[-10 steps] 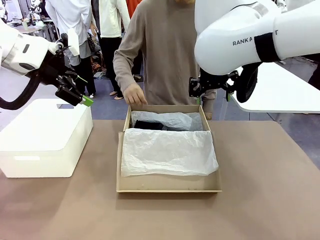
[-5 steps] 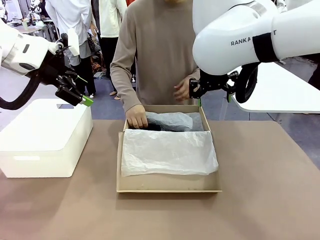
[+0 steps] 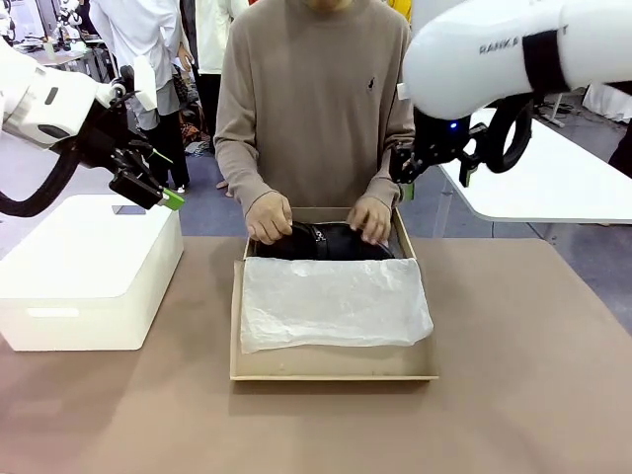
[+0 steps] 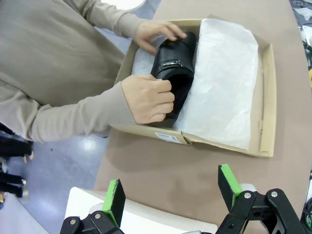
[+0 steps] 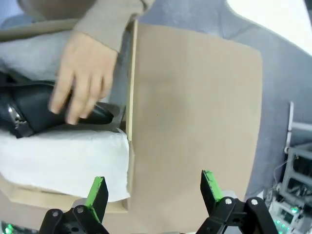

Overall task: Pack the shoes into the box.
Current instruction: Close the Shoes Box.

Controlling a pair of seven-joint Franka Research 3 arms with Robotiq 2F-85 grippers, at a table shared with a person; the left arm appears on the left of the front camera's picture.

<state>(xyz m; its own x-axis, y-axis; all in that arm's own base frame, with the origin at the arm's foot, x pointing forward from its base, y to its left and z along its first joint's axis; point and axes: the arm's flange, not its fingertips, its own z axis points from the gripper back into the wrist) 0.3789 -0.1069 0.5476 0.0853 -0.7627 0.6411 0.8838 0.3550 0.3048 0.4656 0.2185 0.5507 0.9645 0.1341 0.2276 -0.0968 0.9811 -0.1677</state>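
Shoes [image 3: 331,242] in box [image 3: 336,373] far end, person's hands [image 3: 269,217] pressing them down. Left gripper [image 4: 170,178], right gripper [image 5: 153,178] wide open, empty; advise holding clear till hands leave.

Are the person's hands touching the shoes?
Touching. The left wrist view shows one hand wrapped around the shoes and the other hand on their far end, inside the box.

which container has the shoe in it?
The tan cardboard box, tissue-lined; the person's hands hold the black shoe at its far end. The white bin stands apart.
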